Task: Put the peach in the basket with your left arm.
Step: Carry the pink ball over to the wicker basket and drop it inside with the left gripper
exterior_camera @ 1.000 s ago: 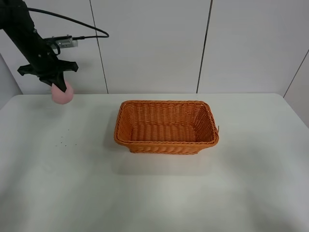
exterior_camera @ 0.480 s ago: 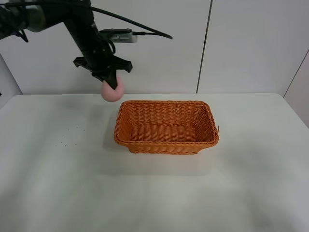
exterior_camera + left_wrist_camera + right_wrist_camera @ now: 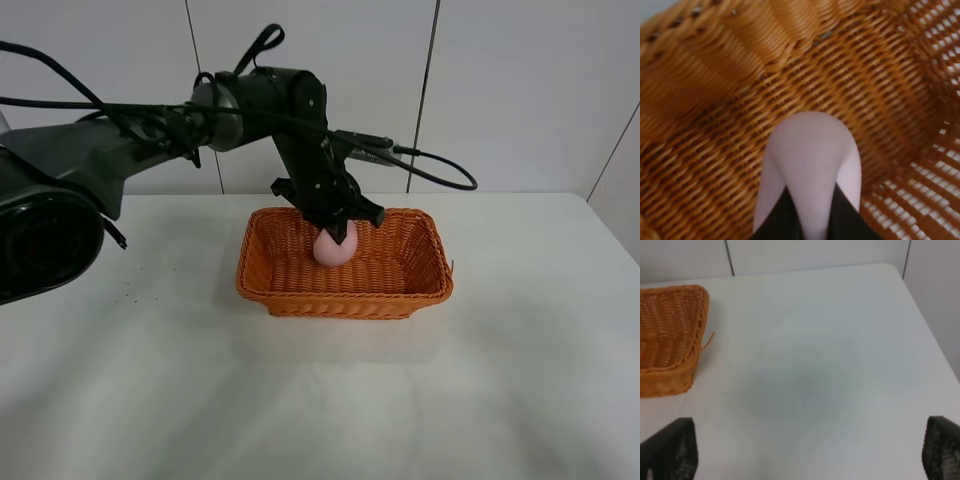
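One peach (image 3: 335, 248) hangs inside the basket (image 3: 345, 297), over its woven floor toward the far wall, pinched between the black fingers (image 3: 779, 225) of the left gripper (image 3: 337, 228); whether it touches the floor is unclear. The left arm (image 3: 150, 130) reaches in from the basket's left. The right gripper (image 3: 805, 450) hovers well away from the basket over the table (image 3: 815, 340), jaws spread wide.

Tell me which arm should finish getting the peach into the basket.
Left. The left gripper grips the peach inside the basket, so it only needs to release. The right gripper is open and empty over the table, away from the basket.
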`<state>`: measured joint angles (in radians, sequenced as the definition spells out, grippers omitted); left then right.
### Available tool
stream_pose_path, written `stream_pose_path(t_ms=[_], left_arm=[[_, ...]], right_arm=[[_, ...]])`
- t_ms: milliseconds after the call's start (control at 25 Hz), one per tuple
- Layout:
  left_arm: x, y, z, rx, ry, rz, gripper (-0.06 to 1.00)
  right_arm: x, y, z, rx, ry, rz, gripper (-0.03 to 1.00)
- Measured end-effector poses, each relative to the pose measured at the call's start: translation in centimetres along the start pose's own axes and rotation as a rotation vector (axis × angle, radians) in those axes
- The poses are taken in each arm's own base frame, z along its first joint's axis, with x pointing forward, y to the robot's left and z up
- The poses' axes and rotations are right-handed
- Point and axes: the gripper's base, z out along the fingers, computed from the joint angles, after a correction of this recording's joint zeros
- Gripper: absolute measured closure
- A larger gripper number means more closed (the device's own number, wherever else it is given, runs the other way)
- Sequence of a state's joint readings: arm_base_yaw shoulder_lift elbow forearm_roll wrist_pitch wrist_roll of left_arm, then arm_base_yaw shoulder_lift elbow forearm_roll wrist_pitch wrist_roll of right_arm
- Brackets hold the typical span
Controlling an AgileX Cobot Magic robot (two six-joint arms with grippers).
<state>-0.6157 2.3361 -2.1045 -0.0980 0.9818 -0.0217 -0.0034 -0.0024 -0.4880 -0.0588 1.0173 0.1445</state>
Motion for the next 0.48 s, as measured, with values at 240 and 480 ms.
stream_pose_path(t_ms=[240, 480], left_arm=[[0.4, 0.5, 3.0, -0.012, 0.041, -0.008, 0.72], [0.5, 0.4, 2.8, -0.011, 0.067, -0.008, 0.18]], right_arm=[[0.0, 0.0, 0.0, 0.000, 0.000, 0.000, 0.27], [0.0, 0.0, 0.0, 0.000, 0.000, 0.000, 0.27]])
